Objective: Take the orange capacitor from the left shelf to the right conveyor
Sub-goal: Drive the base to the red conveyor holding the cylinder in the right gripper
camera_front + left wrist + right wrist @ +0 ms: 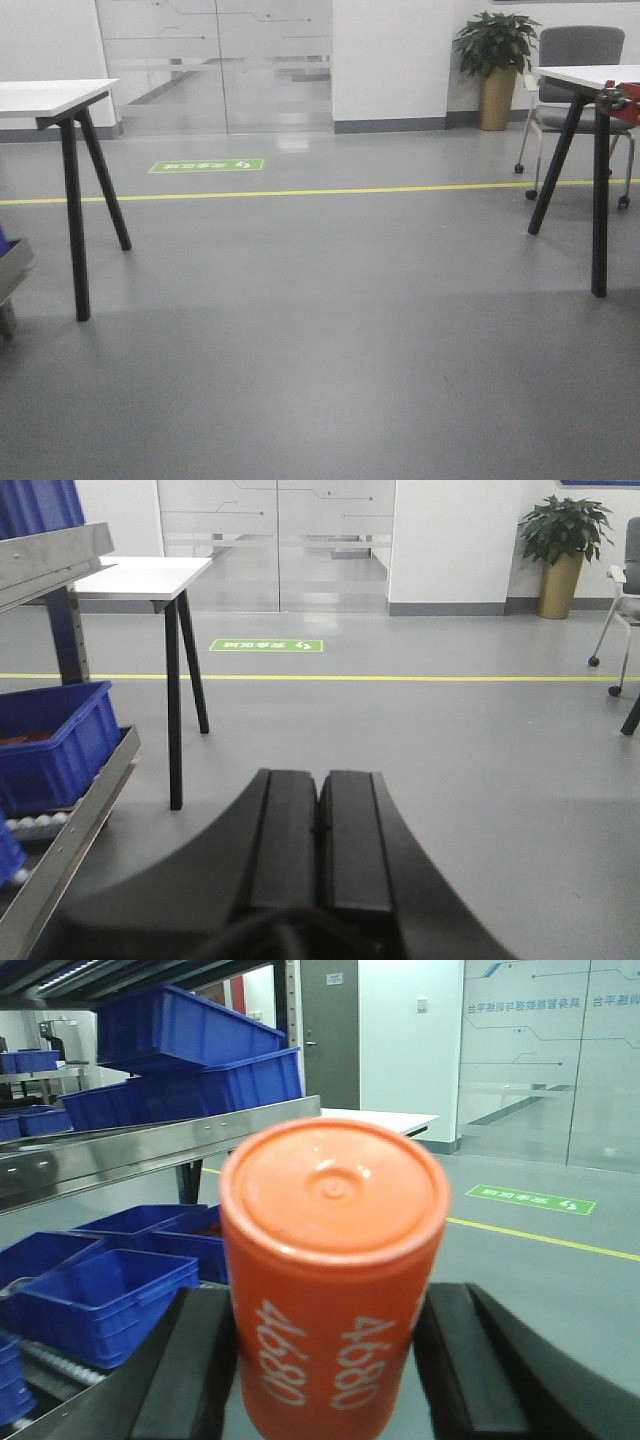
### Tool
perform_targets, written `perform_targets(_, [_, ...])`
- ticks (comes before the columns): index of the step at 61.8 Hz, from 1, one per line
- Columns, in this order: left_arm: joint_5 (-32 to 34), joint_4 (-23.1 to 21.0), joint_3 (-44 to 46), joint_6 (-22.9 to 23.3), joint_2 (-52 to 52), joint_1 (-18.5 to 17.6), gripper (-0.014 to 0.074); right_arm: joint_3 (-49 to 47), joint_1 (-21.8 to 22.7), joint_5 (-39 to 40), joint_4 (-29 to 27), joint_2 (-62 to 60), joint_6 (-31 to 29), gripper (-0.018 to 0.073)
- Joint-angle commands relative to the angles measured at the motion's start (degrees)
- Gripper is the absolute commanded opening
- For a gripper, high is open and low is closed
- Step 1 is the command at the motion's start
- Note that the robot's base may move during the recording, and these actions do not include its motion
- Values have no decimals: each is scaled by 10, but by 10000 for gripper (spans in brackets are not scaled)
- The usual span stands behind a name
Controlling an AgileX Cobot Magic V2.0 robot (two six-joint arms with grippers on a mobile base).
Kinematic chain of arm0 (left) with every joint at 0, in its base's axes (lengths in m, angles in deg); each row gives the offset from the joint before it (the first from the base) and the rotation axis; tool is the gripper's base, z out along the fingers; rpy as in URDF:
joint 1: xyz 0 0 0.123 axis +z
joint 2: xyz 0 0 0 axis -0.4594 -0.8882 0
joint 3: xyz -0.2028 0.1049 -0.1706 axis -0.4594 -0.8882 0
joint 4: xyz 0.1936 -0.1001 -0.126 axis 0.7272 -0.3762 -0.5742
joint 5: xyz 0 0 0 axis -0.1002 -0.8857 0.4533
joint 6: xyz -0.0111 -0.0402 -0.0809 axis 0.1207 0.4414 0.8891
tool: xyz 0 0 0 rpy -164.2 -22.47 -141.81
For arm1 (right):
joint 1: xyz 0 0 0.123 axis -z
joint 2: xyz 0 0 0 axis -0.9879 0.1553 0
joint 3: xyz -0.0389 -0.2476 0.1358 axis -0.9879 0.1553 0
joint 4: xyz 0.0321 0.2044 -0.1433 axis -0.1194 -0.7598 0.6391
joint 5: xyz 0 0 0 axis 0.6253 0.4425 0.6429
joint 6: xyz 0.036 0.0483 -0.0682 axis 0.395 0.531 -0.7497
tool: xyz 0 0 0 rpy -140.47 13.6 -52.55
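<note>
Room: floor (585, 1270) open beyond left shelf (150, 1152) lip.
Orange capacitor (333, 1280): white "4680" side, clamped between right fingers (470, 1360).
Left fingers (285, 845): pressed together, empty.

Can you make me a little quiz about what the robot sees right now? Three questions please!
1. True or false: the left gripper is holding something.
2. The right gripper grips the capacitor. Which number is printed on its side? A 4680, B 1234, C 9000.
3. What colour are the bins below the shelf?

Key: 1 false, it is shut with nothing in it. 2 A. 3 blue.
</note>
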Motion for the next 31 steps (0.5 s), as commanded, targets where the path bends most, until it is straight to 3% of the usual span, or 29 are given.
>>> perform_targets(1, [47, -3, 5, 0, -3, 1, -105, -16, -1, 59, 5, 4, -2, 49])
perform_targets(31, [47, -3, 5, 0, -3, 1, -105, -16, -1, 59, 5, 4, -2, 49])
